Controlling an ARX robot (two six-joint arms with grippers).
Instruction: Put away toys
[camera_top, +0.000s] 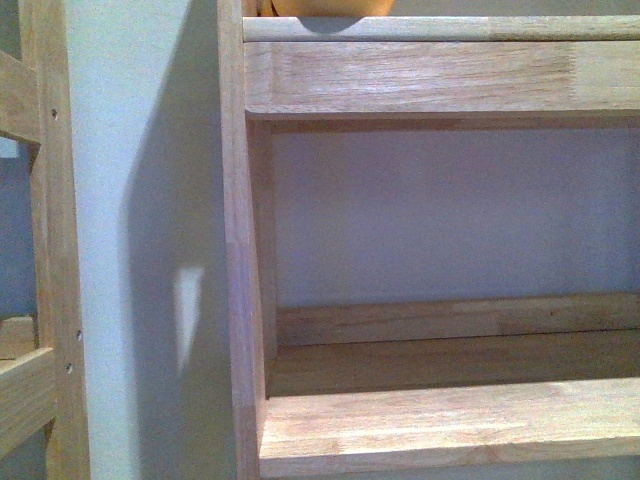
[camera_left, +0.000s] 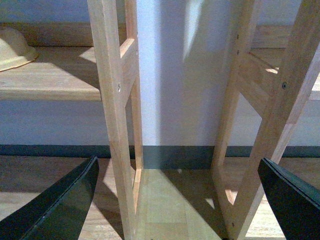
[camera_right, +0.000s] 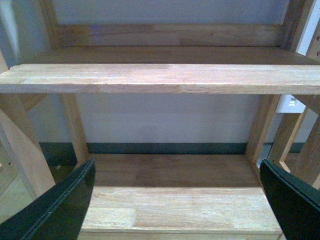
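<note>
- At the very top of the front view, a bit of orange peeks over the rail of the top shelf. I think this is the toy, but so little shows that I cannot be sure.
- Below it, the lower shelf has nothing on the part that shows.
- To the left, a second wooden rack stands apart from this one, with bare wall between them.
- Seen from the left wrist, the left tool has its two dark fingers spread wide. Nothing is between them. It points at the gap between the two racks, down toward the floor.
- A pale round thing sits on a shelf at the edge of that view. I cannot tell what it is.
- Seen from the right wrist, the right tool is also spread wide and holds nothing. It faces two bare shelves, one above and one below.
- Step in hand: my guess is that the toy is already up on the shelf, since both tools are free. If so, the putting away is almost done.
- Next move: I think the arms need to back off slowly without bumping the wood. If another toy is left, they must go and look for it, because none shows down here.
</note>
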